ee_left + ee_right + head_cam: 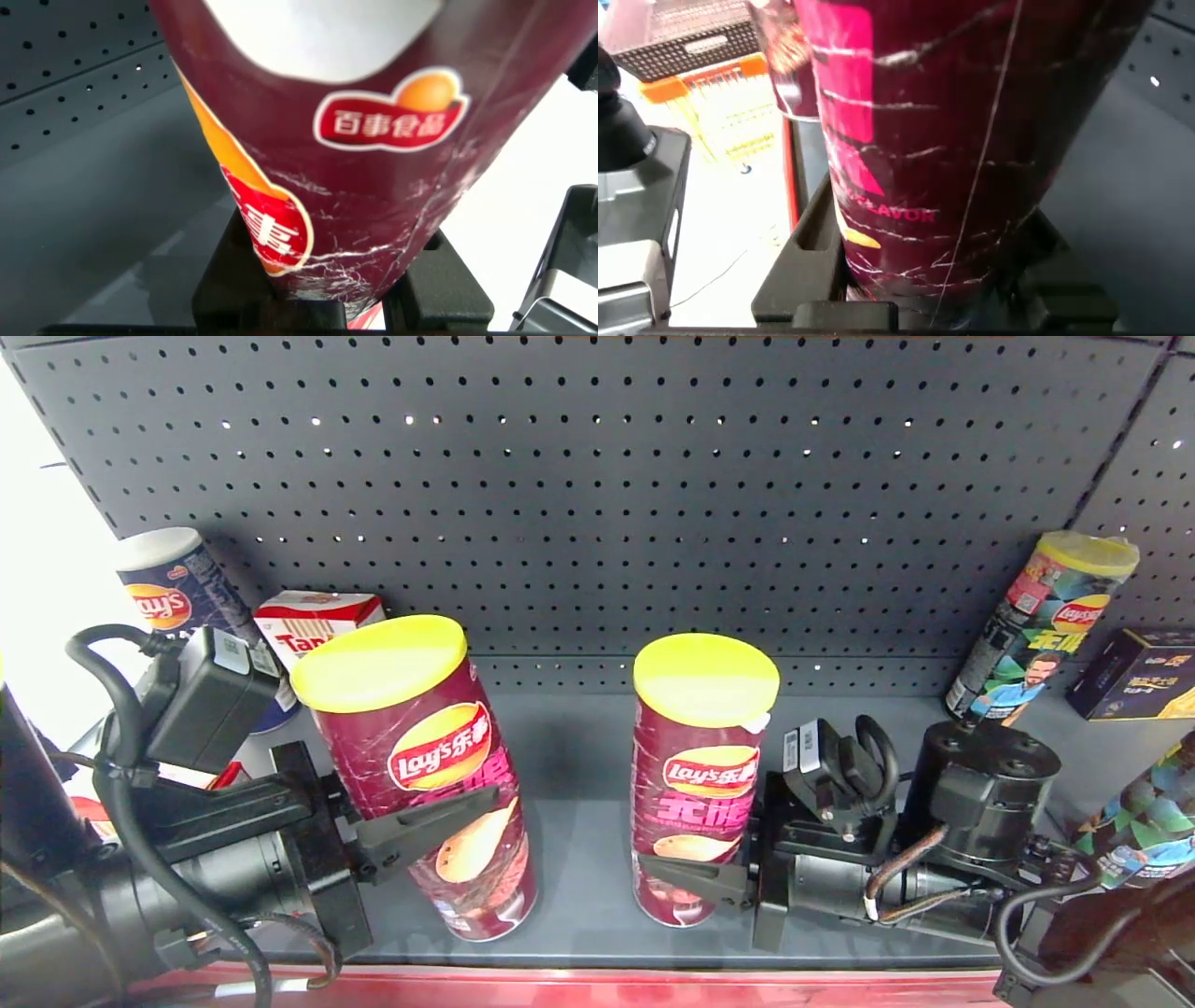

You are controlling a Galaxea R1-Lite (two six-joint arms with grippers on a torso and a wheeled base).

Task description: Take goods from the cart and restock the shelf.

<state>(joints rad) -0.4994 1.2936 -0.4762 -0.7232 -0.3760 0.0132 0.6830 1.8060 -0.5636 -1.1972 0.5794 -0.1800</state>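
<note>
You have a chip can in each gripper, both over the grey shelf (579, 821). Your left gripper (439, 807) is clamped on the middle of the left can (411, 709), a maroon tube with a yellow lid. It leans, with its lid toward the shelf's left end and its base near the shelf's front edge. You cannot tell whether the base touches the board. In the left wrist view the left can (374, 187) rises straight out of the jaws.

Your right gripper (695, 863) grips the lower part of the right can (700, 747), a matching tube. It stands upright near the shelf's front edge, around the middle of the shelf.

At the shelf's back left stand a blue can (173, 588) and a red-and-white box (313, 621). At the back right, a tall can (1046, 625) leans on the pegboard (597, 476), with a dark box (1139, 672) beside it.
</note>
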